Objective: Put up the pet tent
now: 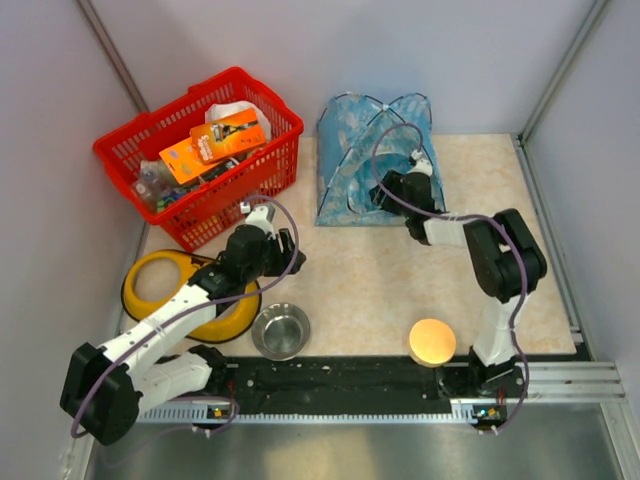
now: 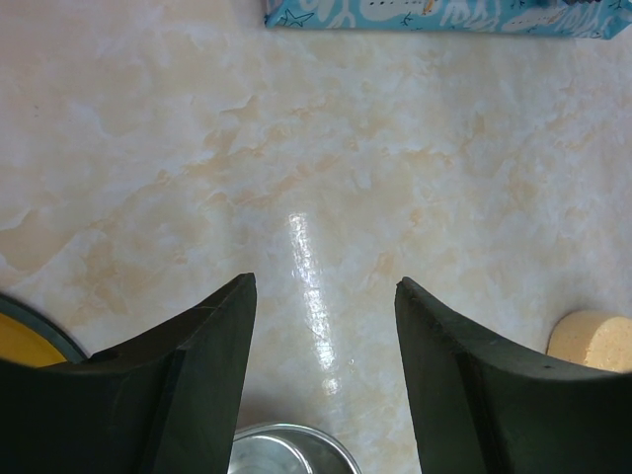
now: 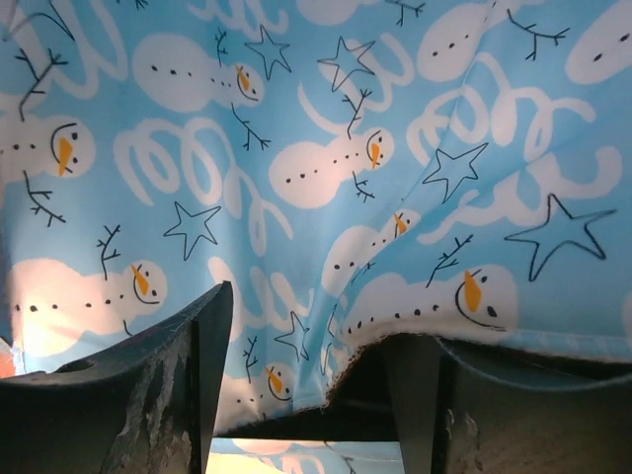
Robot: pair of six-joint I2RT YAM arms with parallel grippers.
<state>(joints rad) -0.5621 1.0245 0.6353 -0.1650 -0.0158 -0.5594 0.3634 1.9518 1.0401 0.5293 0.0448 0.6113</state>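
Note:
The pet tent [image 1: 350, 150] stands upright at the back of the table, light-blue printed fabric with thin dark poles arching over it. My right gripper [image 1: 388, 190] reaches into its doorway. In the right wrist view the snowman-print fabric [image 3: 326, 148] fills the frame, and its hem drapes over my right finger [image 3: 513, 415]. The right gripper [image 3: 314, 316] has its jaws apart. My left gripper [image 1: 285, 262] is open and empty, pointing down at bare table [image 2: 324, 281]. The tent's lower edge [image 2: 444, 15] shows far ahead of it.
A red basket [image 1: 110, 150] full of packets stands at the back left, next to the tent. A yellow ring [image 1: 150, 290] lies under my left arm. A steel bowl [image 1: 281, 331] [image 2: 286, 449] and a round orange sponge [image 1: 432, 341] [image 2: 592, 341] sit near the front edge.

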